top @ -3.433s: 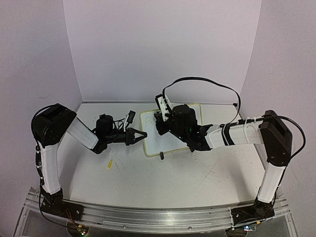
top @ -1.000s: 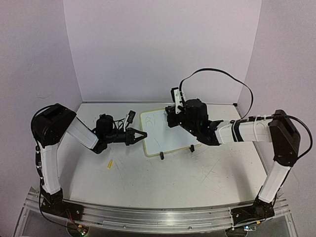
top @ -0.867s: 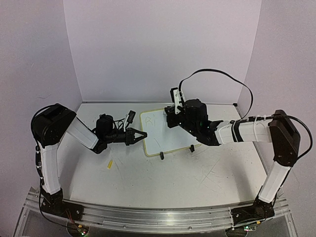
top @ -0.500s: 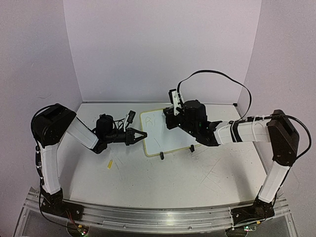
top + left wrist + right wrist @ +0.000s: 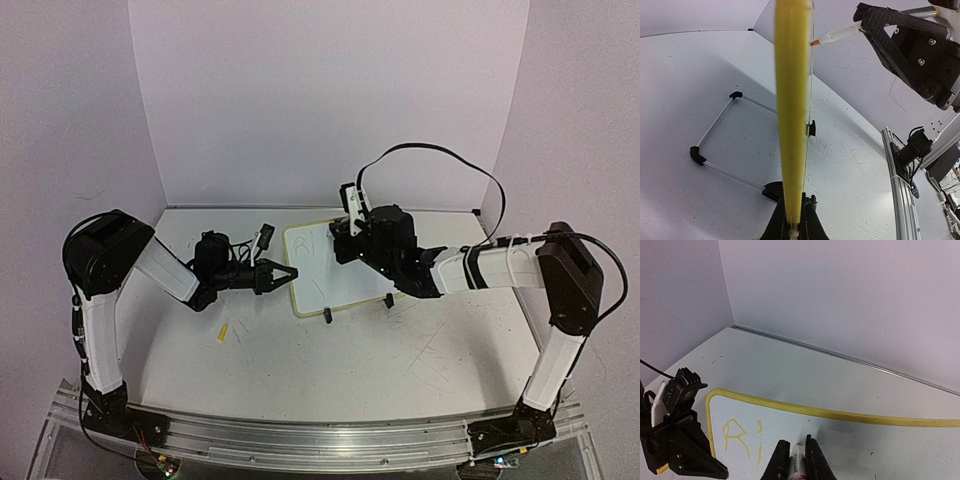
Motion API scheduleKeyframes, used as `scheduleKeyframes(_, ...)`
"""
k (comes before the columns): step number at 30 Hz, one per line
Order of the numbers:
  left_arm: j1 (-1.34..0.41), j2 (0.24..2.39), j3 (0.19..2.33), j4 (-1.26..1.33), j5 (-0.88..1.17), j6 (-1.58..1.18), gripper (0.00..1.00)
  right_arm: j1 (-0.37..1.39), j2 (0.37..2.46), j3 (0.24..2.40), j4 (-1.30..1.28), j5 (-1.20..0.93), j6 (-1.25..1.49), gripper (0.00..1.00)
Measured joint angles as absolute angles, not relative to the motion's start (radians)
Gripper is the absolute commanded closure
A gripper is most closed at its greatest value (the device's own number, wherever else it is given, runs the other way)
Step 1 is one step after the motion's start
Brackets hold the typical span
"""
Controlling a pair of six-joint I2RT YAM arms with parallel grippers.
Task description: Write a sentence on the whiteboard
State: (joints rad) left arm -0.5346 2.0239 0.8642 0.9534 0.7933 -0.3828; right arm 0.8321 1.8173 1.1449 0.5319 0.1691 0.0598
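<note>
Whiteboard (image 5: 328, 277) rim clamped in left gripper (image 5: 284, 272); marker (image 5: 798, 466) pinched in right gripper (image 5: 794, 452).

In the right wrist view the bottom edge cuts off the marker (image 5: 796, 465) pinched in the right gripper (image 5: 796, 445), and with it the whiteboard's (image 5: 865, 440) near half. From above, the yellow marks (image 5: 307, 243) by its far-left corner show a small R. The left wrist camera sees it only edge-on, its yellow rim (image 5: 792, 100) a blur.
</note>
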Motion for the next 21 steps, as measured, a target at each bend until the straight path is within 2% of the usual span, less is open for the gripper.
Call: scheduleKeyframes(21, -0.535, 2.024, 0.87, 0.941, 0.794, -0.384, 1.0, 0.857, 1.852, 1.179, 0.537, 0.167, 0.049, 1.0)
